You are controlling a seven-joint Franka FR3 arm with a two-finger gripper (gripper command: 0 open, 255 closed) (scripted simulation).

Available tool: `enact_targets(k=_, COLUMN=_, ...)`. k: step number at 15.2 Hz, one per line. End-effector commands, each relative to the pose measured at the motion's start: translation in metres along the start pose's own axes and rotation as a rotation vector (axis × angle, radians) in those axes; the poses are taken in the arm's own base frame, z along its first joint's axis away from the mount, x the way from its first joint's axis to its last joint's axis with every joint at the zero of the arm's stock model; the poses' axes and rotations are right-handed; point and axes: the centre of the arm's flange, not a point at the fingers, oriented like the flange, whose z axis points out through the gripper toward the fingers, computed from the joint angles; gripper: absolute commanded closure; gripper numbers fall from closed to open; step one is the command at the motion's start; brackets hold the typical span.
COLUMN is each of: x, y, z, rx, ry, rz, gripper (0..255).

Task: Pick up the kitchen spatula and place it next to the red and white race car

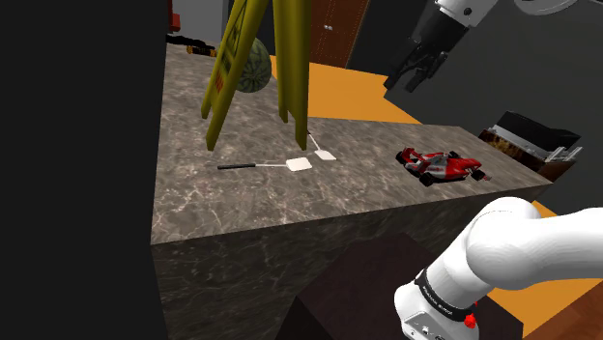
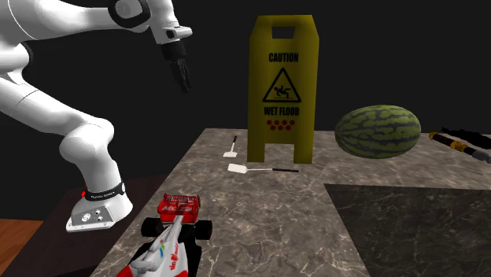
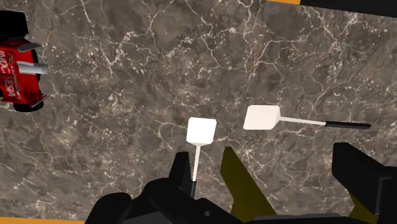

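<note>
Two white-bladed spatulas lie on the marble counter (image 1: 242,208). One spatula (image 1: 300,165) (image 2: 238,168) (image 3: 262,117) has a long thin handle with a black grip. The other, shorter spatula (image 1: 326,155) (image 2: 230,155) (image 3: 201,130) lies right beside it, close to the sign's foot. The red and white race car (image 1: 442,164) (image 2: 175,232) (image 3: 19,76) stands near the counter's edge, well apart from both. My gripper (image 1: 410,75) (image 2: 182,79) (image 3: 264,156) hangs high above the counter, open and empty, looking down on the spatulas.
A yellow wet floor sign (image 1: 251,58) (image 2: 283,86) stands just behind the spatulas. A watermelon (image 2: 378,131) (image 1: 255,68) sits beyond it, with a black and yellow tool (image 2: 460,143) farther off. A dark box (image 1: 531,135) stands past the counter's end, beyond the car.
</note>
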Motion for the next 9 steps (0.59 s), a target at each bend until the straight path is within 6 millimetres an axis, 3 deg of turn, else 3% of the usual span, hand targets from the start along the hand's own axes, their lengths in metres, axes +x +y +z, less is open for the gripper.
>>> enact_targets(k=1, x=0.000, y=0.000, z=0.000, rx=0.000, ry=0.000, rz=0.000, gripper=0)
enact_targets(k=9, x=0.070, y=0.009, z=0.084, rx=-0.022, ry=-0.041, rz=0.055, gripper=0)
